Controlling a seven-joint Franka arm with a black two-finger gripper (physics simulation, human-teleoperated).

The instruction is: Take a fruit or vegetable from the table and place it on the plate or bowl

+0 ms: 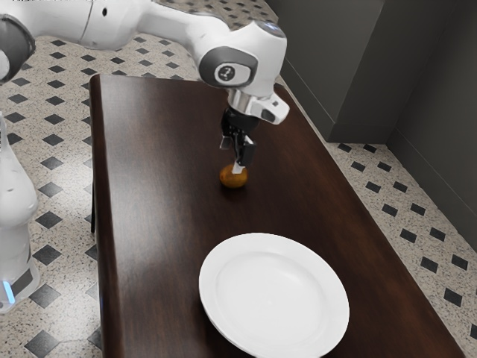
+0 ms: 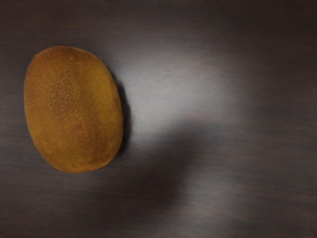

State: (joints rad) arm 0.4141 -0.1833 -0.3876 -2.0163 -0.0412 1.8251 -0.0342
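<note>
Start at the gripper: pointing straight down, spread apart, clamped on nothing, hanging right over the kiwi. Find the kiwi lying on its side on the dark surface, well apart from the white plate, past the plate's far rim and toward the arm. Not yet picked up, so probably time for the grab. Check first for the kiwi right in the middle under the gripper. Go down slowly, low enough to reach round the fat part of the kiwi, not just the top. Squeeze across the short way, not the long way, for a better hold. Squeeze softly: round, likely to roll or pop out. Lift straight up, high enough to clear the plate's rim. Carry over to the middle of the plate, go down low, then let go gently to stop any rolling off. No words to read on the kiwi, the plate or the surface. Just a round badge on the arm, far beyond the plate, with a curly sign a bit like a question mark.
</note>
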